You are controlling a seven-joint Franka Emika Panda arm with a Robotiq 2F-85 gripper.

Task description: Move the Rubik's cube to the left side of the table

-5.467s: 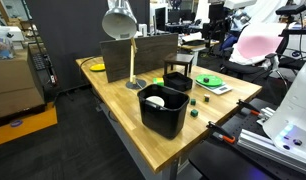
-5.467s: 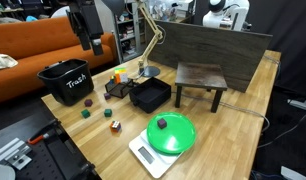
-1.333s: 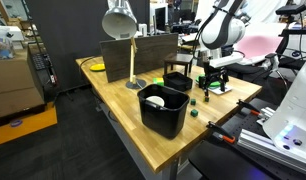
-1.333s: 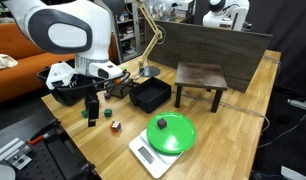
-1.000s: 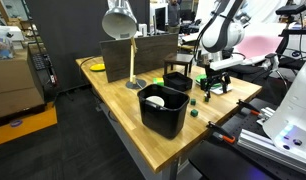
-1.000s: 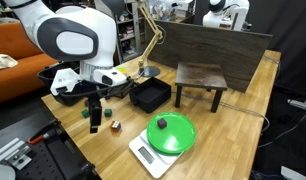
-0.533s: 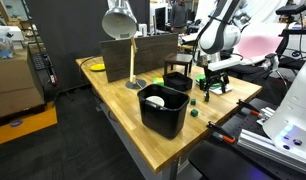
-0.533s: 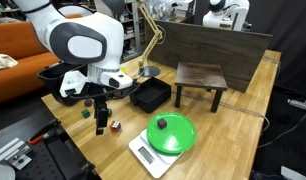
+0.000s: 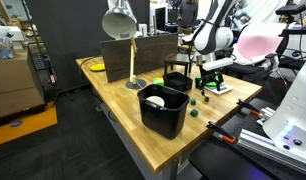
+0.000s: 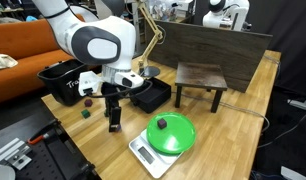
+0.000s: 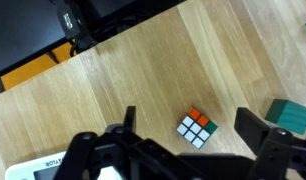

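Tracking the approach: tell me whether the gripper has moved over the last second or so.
Yes. The gripper has shifted down toward the table.

Hardly any legible writing.
White handwriting on the side of the black bin (image 10: 59, 78), standing at the edge of the table (image 10: 228, 125). Partly hidden behind the robot arm and too small to read with certainty. Small printed letters on the edge of the white scale (image 10: 144, 157) in the wrist view.
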